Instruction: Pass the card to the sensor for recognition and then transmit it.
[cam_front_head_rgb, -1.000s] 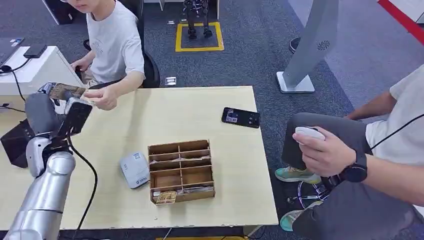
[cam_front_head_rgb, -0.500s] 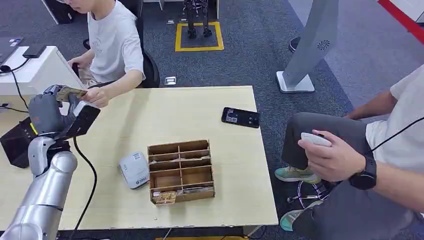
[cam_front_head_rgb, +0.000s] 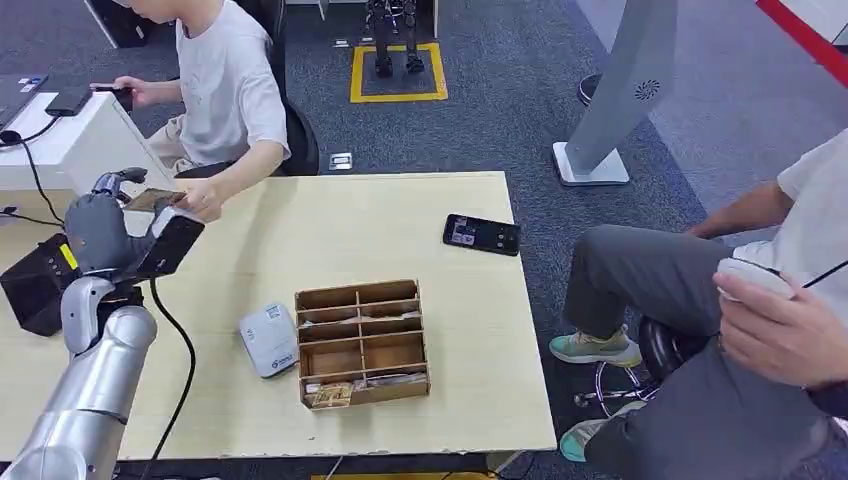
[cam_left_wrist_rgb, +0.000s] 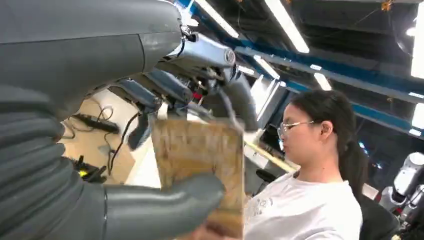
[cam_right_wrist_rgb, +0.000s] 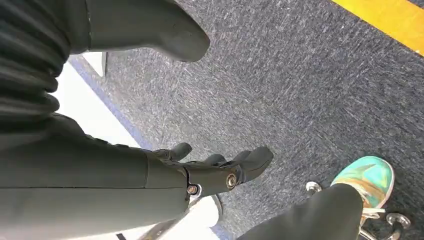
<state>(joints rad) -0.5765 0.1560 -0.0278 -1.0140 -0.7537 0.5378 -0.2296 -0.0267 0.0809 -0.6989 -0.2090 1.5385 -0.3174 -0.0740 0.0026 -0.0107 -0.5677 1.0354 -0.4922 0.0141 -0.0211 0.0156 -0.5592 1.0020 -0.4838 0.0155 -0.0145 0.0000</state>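
Card (cam_left_wrist_rgb: 200, 165) between the thick thumb and dark fingers (cam_left_wrist_rgb: 165, 95) of the opened left hand, no longer pinched, raised over the far left corner of the wooden table (cam_front_head_rgb: 330, 230). Held at its outer edge by the seated person's hand (cam_front_head_rgb: 200, 200). Right hand (cam_right_wrist_rgb: 220, 172) hanging over grey carpet, loosely spread, holding nothing. White card sensor (cam_front_head_rgb: 268, 340) lying on the table just beside the wooden divider box (cam_front_head_rgb: 362, 340), well apart from the card.
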